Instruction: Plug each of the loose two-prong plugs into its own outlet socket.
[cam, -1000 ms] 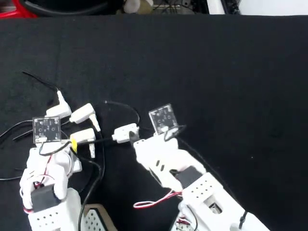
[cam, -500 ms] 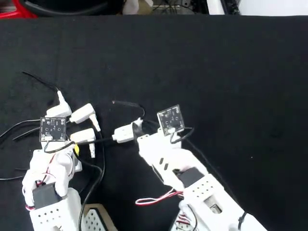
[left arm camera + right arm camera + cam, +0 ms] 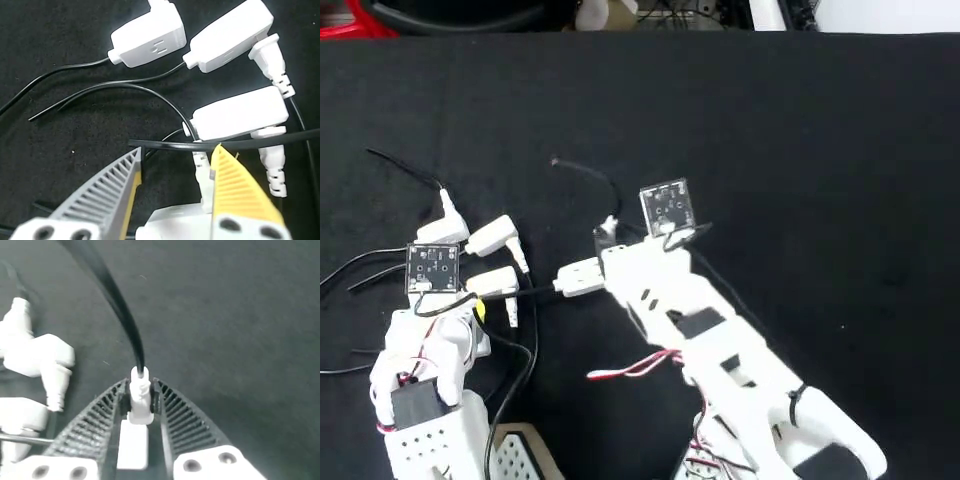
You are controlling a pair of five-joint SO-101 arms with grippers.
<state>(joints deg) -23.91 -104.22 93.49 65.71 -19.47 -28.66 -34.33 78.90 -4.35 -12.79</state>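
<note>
Hovering over the bench (image 3: 800,130) at its 7 o'clock corner, the left tool (image 3: 177,150) stands partly open. Its grey and yellow fingers (image 3: 230,185) straddle a black cable (image 3: 280,138) that crosses just beyond the tips, and nothing is pinched.

Just past it, toward 9 o'clock, three white sockets lie close together. The near socket (image 3: 240,112) has the near plug (image 3: 272,165) lying along its side. The middle socket (image 3: 227,35) has the middle plug (image 3: 267,52) butted against its end. Whether either plug's prongs are seated cannot be told. The far socket (image 3: 147,37), at 10 o'clock of the group, has a plug at it, and its face shows two slots.

The cable runs on toward the bench's middle and ends at a white piece (image 3: 580,277), just beside the right arm. Whether that piece is a plug or a socket cannot be told.

The right arm comes in from 5 o'clock. The right tool (image 3: 139,384) is pressed together on the held plug (image 3: 140,405), with its ribbed black fingers (image 3: 175,415) pinching the plug's narrow neck from both sides. That plug sits left of the bench's centre, apart from the three sockets. Its black cord (image 3: 588,178) leaves the plug and trails toward 11 o'clock, with its loose end lying on the bare cloth.
</note>
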